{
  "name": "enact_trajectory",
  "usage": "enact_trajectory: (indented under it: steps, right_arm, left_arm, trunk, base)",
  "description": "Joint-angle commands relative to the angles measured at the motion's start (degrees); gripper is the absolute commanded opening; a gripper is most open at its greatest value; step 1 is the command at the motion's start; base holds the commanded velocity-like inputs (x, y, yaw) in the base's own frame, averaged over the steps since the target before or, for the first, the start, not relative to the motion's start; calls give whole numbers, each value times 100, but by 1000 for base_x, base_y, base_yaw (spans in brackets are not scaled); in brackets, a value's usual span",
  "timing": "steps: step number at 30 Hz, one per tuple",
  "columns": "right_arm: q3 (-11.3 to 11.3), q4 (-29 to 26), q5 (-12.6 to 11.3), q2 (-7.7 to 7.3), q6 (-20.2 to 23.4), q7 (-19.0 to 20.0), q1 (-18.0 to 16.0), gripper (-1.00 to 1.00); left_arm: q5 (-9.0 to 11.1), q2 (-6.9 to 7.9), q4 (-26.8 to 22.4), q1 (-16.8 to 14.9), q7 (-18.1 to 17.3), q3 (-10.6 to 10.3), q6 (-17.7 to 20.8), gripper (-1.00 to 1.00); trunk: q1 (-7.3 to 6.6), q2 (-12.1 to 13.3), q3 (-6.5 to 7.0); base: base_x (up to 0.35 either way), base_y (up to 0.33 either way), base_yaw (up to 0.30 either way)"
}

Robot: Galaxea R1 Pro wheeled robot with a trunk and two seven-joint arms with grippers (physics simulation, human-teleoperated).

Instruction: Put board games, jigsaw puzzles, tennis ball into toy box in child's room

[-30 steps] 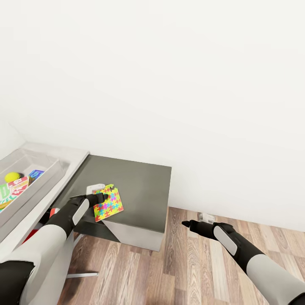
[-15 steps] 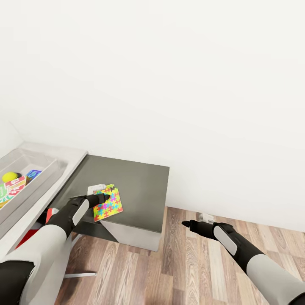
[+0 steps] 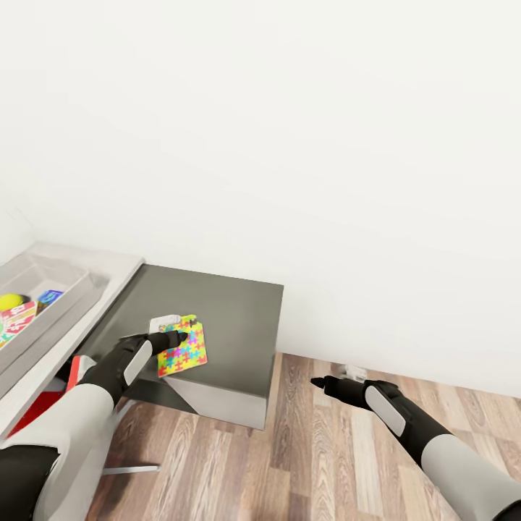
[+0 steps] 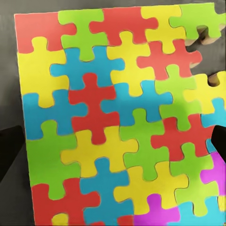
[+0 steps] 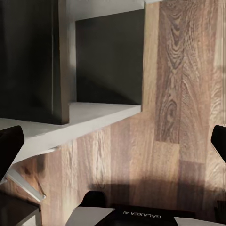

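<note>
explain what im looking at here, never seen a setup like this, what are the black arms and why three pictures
These are simulator renders of a wheeled robot with two arms. The big picture is from a camera on its head, looking down over both arms. The other two come from cameras near each arm's jaws.

The left gripper is at a colourful jigsaw puzzle above a low dark grey desk; the left wrist view shows that puzzle up close. Whether it is actually gripped is hard to tell. The small white thing by the puzzle's far edge is part of the left gripper.

The right gripper hangs over the wood floor holding nothing; its wrist view shows the jaws spread.

At the left edge, a light grey table carries a toy box with a tennis ball and game boxes inside.
</note>
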Motion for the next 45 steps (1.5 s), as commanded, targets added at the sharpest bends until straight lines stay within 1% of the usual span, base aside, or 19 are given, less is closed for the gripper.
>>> enact_trajectory:
  steps: [1,9,24,41,45]
  right_arm:
    - [25,-3,-8,-6,7,7,-4,100]
    - [25,-3,-8,-6,7,7,-6,100]
    - [25,-3,-8,-14,0,7,-6,100]
    - [-17,-46,-18,-41,14,16,-6,100]
    - [-30,-53,-19,-44,9,16,-6,100]
  left_arm:
    - [61,3,283,2,-13,-39,22,100]
    - [61,3,283,2,-13,-39,19,100]
    - [59,3,283,3,-19,-43,11,100]
    - [61,3,283,3,-28,-39,2,100]
    - [61,3,283,2,-28,-39,2,100]
  trunk:
    - [5,-8,-11]
    - [5,-8,-11]
    - [5,-8,-11]
    - [5,-8,-11]
    - [5,-8,-11]
  base:
    - [0,-256,0]
    - [0,-120,0]
    - [0,-253,0]
    - [0,-15,0]
    - [0,0,-128]
